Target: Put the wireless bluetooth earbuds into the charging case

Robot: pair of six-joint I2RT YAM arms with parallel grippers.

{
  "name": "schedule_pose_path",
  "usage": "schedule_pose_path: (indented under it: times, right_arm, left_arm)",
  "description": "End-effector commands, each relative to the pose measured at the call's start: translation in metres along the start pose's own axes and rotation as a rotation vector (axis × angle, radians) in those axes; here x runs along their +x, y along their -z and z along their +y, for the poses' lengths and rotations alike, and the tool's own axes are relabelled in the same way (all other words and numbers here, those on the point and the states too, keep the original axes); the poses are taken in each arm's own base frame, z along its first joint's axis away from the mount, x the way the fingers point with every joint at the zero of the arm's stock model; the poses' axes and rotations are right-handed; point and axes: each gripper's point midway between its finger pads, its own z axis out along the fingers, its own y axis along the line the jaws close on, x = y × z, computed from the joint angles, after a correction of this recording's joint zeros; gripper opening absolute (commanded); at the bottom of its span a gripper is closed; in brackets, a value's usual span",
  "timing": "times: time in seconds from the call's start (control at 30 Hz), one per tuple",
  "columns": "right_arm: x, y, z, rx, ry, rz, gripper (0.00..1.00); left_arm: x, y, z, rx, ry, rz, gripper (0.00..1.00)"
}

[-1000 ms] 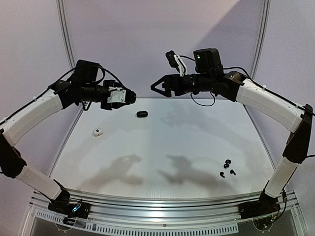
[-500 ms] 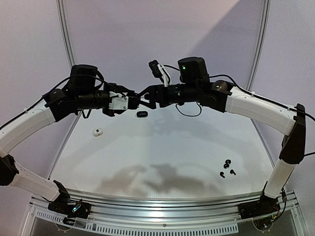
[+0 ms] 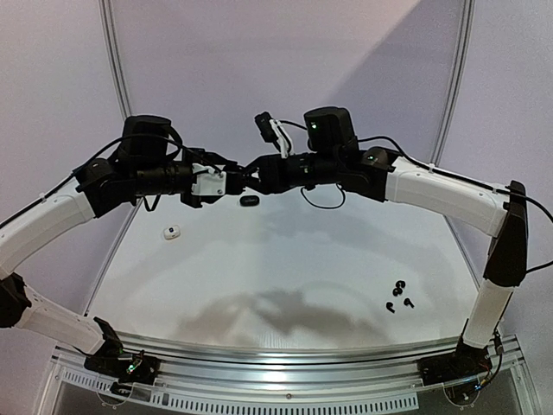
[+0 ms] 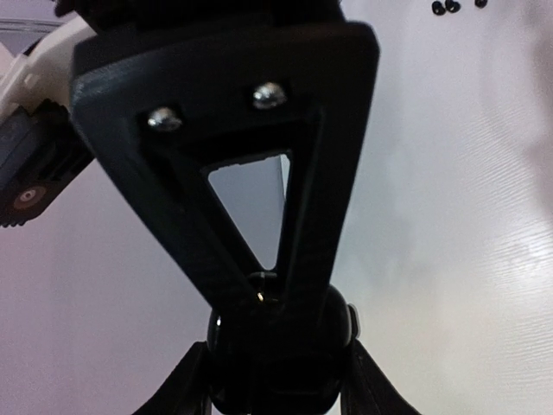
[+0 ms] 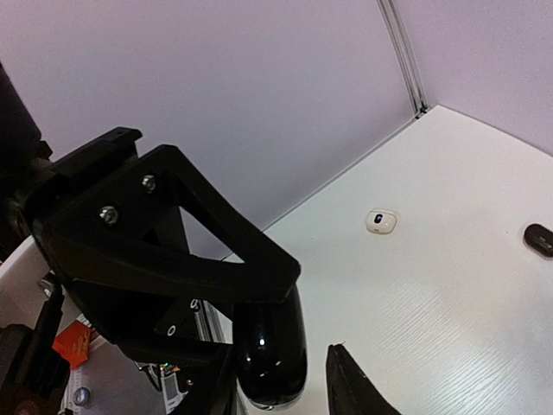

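- Glossy black plastic, the charging case (image 5: 270,350) hung in mid-air above the far part of the tabletop (image 3: 285,259). It was clenched in the left jaws, whose grip had not changed over the last second.
- The right arm (image 3: 441,186) had swung in during that second. Earlier its jaws stood spread and well apart from the left arm (image 3: 52,216); now the two sets of jaws met tip to tip at the case.
- The right jaws had been narrowing as they came in. In the right wrist view a sliver of tabletop showed between one of their fingers (image 5: 359,389) and the case, and the other finger was hidden. Whether they had actually gripped it could not be told.
- The earbuds (image 3: 397,296) lay in a small black cluster on the near right of the tabletop, well apart from both arms.
- A white case (image 3: 172,232) and a second black case (image 3: 249,201) lay on the far left of the tabletop.
- The step in hand looked like a two-armed hold on the case, probably to open its lid or pass it across. No earbud had gone in yet, so most of the task remained.
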Motion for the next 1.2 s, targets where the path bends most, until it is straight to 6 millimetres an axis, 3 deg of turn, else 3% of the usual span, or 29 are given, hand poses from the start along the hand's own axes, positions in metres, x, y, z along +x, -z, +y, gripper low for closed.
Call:
schedule_pose_path:
  times: [0.0,0.07,0.23,0.27,0.33,0.37,0.5,0.6,0.67,0.77,0.87,0.97,1.1,1.17]
  right_arm:
    - [0.007,-0.010,0.004,-0.031,0.000,0.022,0.29]
    - [0.005,-0.011,0.006,-0.043,0.006,0.017,0.15]
    - [0.003,-0.008,0.010,-0.058,0.021,0.016,0.02]
    - [0.003,-0.007,0.010,-0.057,0.028,0.017,0.00]
    - [0.003,-0.004,0.012,-0.055,0.045,0.017,0.00]
    - [0.003,-0.003,0.012,-0.055,0.055,0.017,0.00]
    - [0.000,0.015,0.023,-0.068,0.160,0.012,0.00]
    - [-0.007,0.038,0.041,-0.107,0.265,-0.019,0.00]
    - [-0.014,0.056,0.059,-0.157,0.339,-0.071,0.00]
    - [-0.024,0.077,0.081,-0.225,0.398,-0.149,0.00]
    - [-0.031,0.083,0.102,-0.230,0.455,-0.188,0.00]
    - [-0.037,0.084,0.121,-0.270,0.514,-0.216,0.00]
    - [-0.037,0.075,0.124,-0.290,0.502,-0.203,0.00]
    - [-0.037,0.072,0.128,-0.296,0.505,-0.201,0.00]
  left_arm:
    - [-0.004,-0.002,-0.007,0.016,0.010,-0.002,0.00]
    - [-0.004,-0.002,-0.008,0.018,0.014,-0.003,0.00]
    - [-0.006,0.000,-0.010,0.029,0.039,-0.010,0.03]
    - [-0.007,0.001,-0.010,0.029,0.052,-0.015,0.17]
    - [-0.012,0.005,-0.008,0.029,0.104,-0.038,0.80]
    - [-0.014,0.007,-0.006,0.033,0.141,-0.048,0.97]
    - [-0.021,0.022,0.004,0.077,0.381,-0.095,0.99]
    - [-0.029,0.043,0.009,0.170,0.650,-0.202,0.99]
    - [-0.048,0.064,0.007,0.262,0.804,-0.322,0.99]
    - [-0.080,0.094,0.001,0.402,0.940,-0.522,0.87]
    - [-0.087,0.100,0.000,0.475,1.100,-0.614,0.77]
    - [-0.088,0.102,0.009,0.454,1.139,-0.674,0.75]
    - [-0.090,0.102,0.014,0.432,1.116,-0.717,0.74]
    - [-0.090,0.101,0.015,0.425,1.118,-0.733,0.69]
